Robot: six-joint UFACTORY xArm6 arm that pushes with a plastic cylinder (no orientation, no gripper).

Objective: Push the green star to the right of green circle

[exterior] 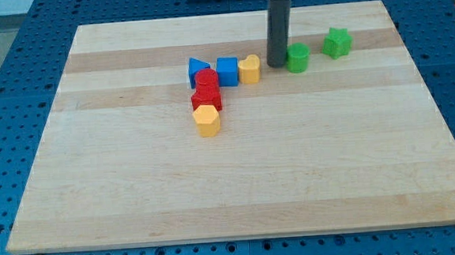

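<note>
My tip [276,63] sits on the wooden board [231,183], in the far part, a bit right of the middle. It is only a plain dark rod, so there is no hand to open or close, and it holds nothing.

The green circle [298,57] is just beside my tip, on the tip's right, maybe touching it. The green star [336,42] is farther right again and a little farther back, near the circle but not touching it. So the star lies to the right of my tip, with the circle in between. It looks like the star is already on the circle's right side.

On the tip's left are a yellow block [249,68], a blue cube [226,71], a blue triangle [198,68], two red blocks [206,91] and a yellow hexagon [206,120].
</note>
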